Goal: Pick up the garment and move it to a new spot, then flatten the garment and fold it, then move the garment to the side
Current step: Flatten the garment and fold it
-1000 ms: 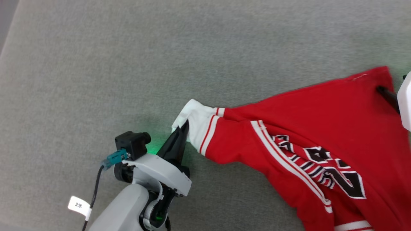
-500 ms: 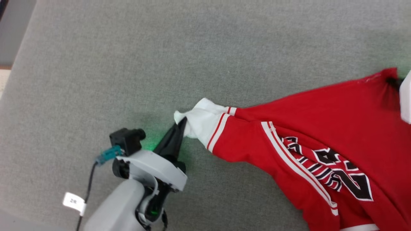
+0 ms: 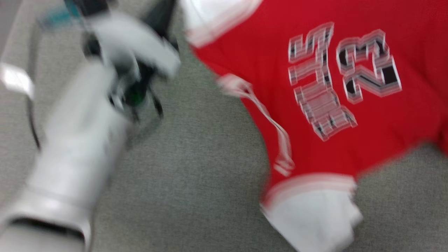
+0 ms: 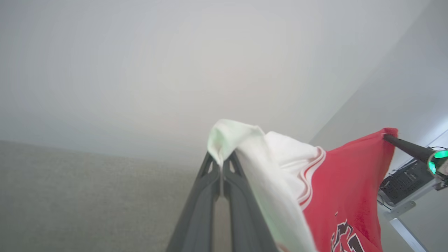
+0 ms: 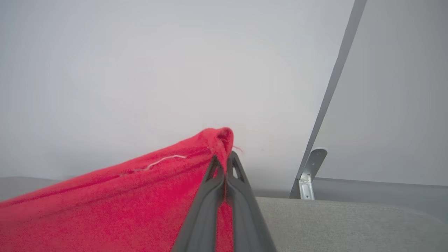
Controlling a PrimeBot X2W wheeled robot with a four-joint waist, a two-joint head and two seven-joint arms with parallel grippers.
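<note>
Head view blurred, garment [image 3: 315, 150] seemingly reads "23"

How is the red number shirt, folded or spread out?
Spread out, not folded. The red jersey-style shirt hangs stretched between the left gripper, pinching its white sleeve, and the right gripper, pinching a red corner.

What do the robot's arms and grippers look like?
The left gripper and right gripper: two long, slim dark grey fingers each, tapering to points, with triangular cut-outs near the tips. The left forearm is pale grey and rounded, blurred in the head view, with a dark cable and a white tag.
</note>
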